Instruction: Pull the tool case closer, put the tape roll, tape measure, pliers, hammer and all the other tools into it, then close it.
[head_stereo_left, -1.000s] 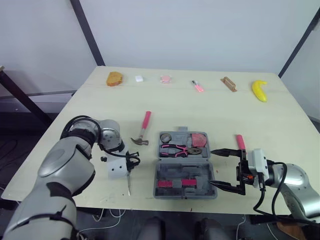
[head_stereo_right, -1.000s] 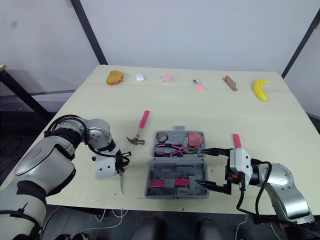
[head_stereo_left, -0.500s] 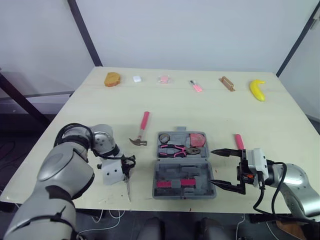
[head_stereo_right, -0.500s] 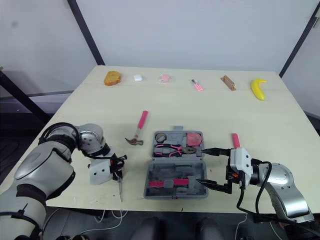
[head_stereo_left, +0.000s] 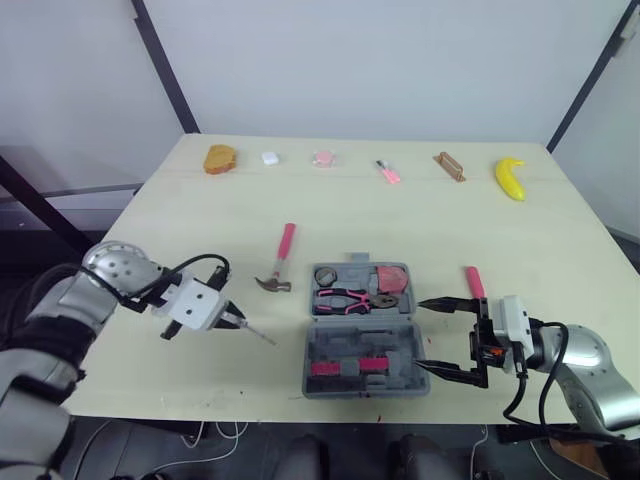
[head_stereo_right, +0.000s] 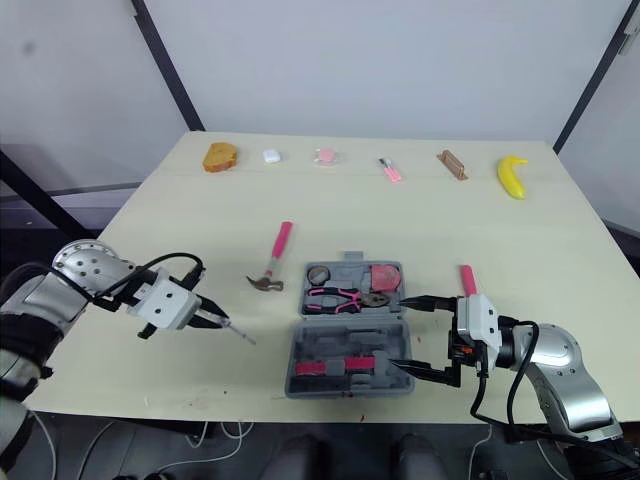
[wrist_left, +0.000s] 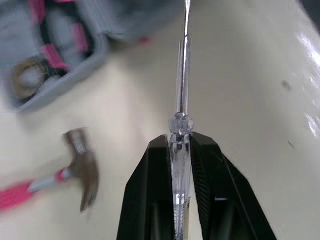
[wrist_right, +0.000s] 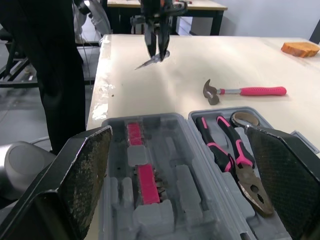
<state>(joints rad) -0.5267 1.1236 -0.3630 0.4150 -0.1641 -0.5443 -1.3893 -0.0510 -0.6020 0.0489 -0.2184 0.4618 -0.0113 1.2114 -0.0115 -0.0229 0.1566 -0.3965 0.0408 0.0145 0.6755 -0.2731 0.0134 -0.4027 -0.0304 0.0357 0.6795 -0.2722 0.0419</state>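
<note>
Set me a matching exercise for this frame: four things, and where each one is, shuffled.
1 screwdriver
2 pliers
3 hammer
4 banana

A lying on the table, to the left of the case
B at the table's far right
C clamped in the left pincer
D inside the open case

Pairs: 1-C, 2-D, 3-A, 4-B
</note>
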